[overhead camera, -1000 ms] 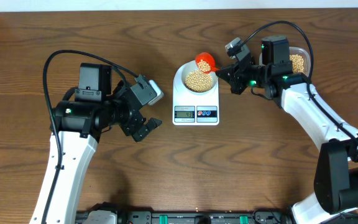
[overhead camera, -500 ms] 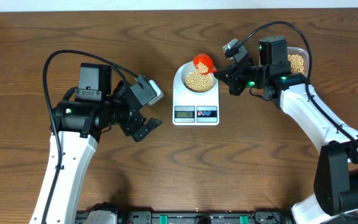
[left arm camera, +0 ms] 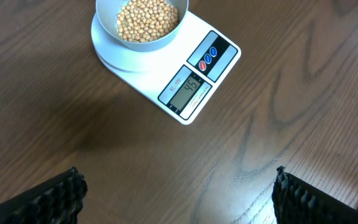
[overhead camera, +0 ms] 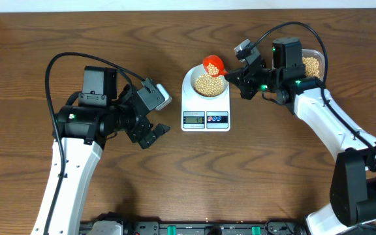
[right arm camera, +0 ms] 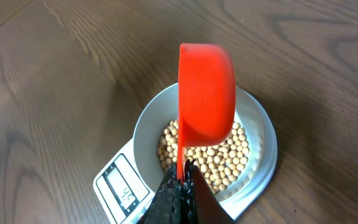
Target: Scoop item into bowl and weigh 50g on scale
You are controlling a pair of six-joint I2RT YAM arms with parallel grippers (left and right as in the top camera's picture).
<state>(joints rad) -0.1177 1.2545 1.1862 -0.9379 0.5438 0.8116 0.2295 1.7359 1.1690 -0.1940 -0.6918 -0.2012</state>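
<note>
The pale bowl point(overhead camera: 205, 81) holds a heap of tan beans point(overhead camera: 208, 83) and stands on the white scale point(overhead camera: 205, 117), whose display is lit. My right gripper point(overhead camera: 235, 74) is shut on the thin handle of a red scoop point(overhead camera: 214, 64), held tilted on its side over the bowl's far right rim. In the right wrist view the scoop point(right arm camera: 207, 93) hangs above the beans point(right arm camera: 219, 160) with its handle pinched at my gripper point(right arm camera: 181, 180). My left gripper point(overhead camera: 154, 134) stands open over bare table left of the scale. The left wrist view shows bowl point(left arm camera: 142, 23) and scale point(left arm camera: 194, 81) ahead.
A clear plastic tub point(overhead camera: 313, 64) with more beans sits at the far right behind my right arm. The wooden table's back edge point(overhead camera: 188, 9) runs along the top of the overhead view. Bare wood point(left arm camera: 179, 174) lies between my left fingers.
The red scoop has barely moved over the bowl since a second ago. My left arm has not moved.
</note>
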